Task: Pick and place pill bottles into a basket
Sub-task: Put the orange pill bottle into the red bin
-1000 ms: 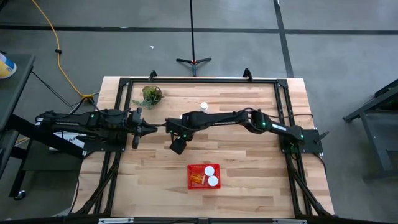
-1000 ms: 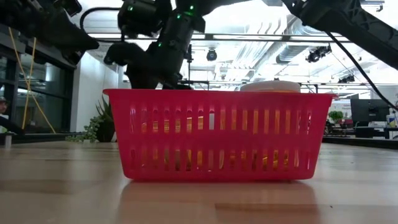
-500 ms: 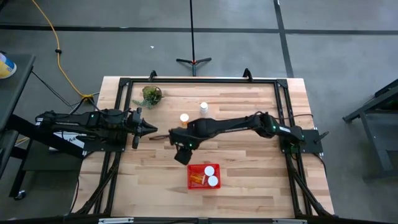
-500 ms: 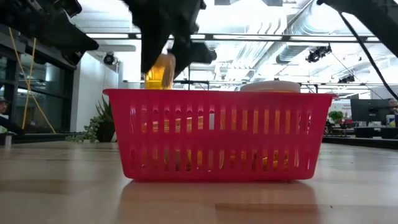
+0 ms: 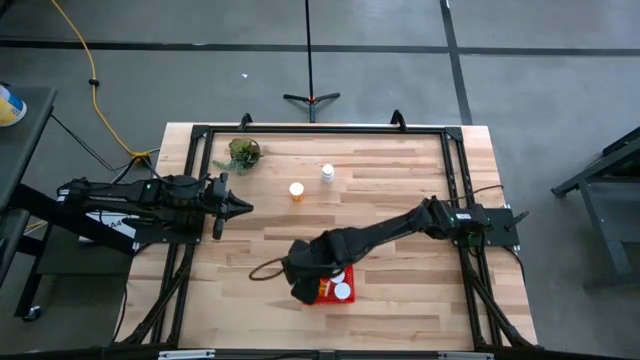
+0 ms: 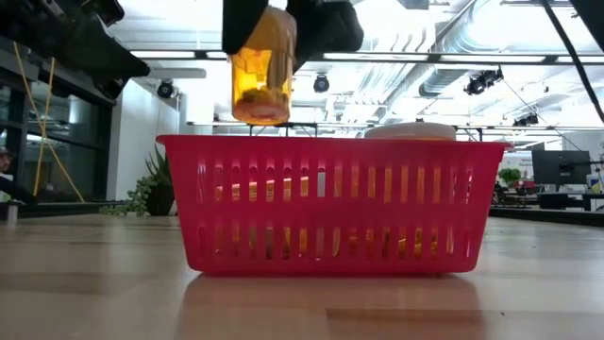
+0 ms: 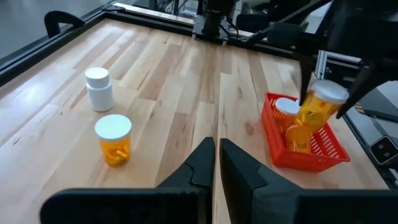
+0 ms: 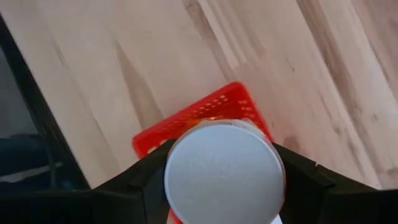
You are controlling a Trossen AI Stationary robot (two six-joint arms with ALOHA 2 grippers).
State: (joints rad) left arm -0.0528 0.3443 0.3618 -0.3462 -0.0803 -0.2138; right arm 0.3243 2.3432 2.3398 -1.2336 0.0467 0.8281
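Note:
The red basket (image 5: 336,271) stands near the table's near edge, with bottles lying in it (image 7: 287,107). My right gripper (image 5: 303,283) is shut on an orange pill bottle (image 6: 260,68) above the basket's left end (image 6: 203,203). An orange bottle (image 5: 296,190) and a whitish bottle (image 5: 327,174) stand upright on their bases at the far middle of the table. They also show in the left wrist view, the orange one (image 7: 114,140) and the whitish one (image 7: 99,88). My left gripper (image 5: 243,207) is shut and empty over the table's left part. My right gripper pinches the orange bottle's upper part, just under its white cap (image 8: 224,171), between its two fingers (image 8: 149,182). The fingers come from above, pointing down. The bottle hangs below them, cap up and slightly tilted (image 7: 318,107), its base (image 6: 260,115) clear above the basket's rim.
A small green plant (image 5: 242,153) stands at the far left of the table. A black frame (image 5: 320,130) runs round the table's edges. Bare wood lies between the basket and the two standing bottles.
My right gripper has carried the orange bottle from the table's middle toward the near edge and now holds it over the basket's left end. As the arm left, the orange bottle standing at the far middle came into view.

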